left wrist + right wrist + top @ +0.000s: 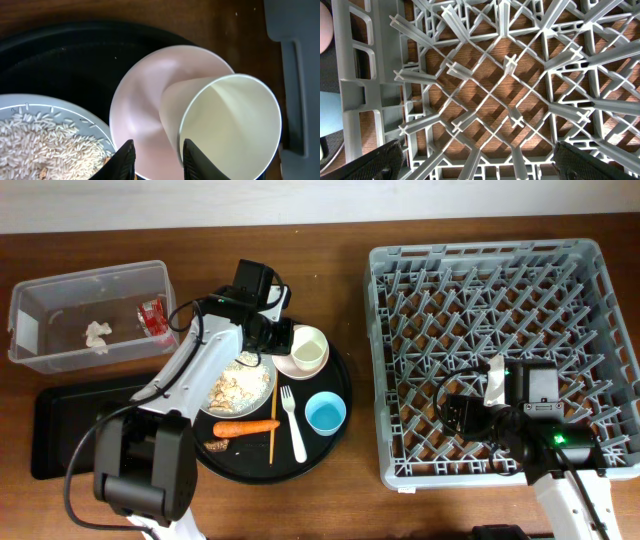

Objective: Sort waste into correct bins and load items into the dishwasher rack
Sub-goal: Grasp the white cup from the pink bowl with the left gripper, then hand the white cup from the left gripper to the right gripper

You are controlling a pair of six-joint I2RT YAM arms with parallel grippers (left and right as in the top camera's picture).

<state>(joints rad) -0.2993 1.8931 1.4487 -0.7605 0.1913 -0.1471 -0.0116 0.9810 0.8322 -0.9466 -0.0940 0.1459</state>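
Left gripper [158, 161]: jaws narrowly parted, empty, over the rim of the bowl [137, 105] — the cup [235, 125] lies tilted inside it, both on the round tray [60, 55]. Right gripper [477, 162]: jaws wide, empty, above the rack [470, 75] lattice.

Pink bowl [135, 105] partly behind cream cup [230, 125]
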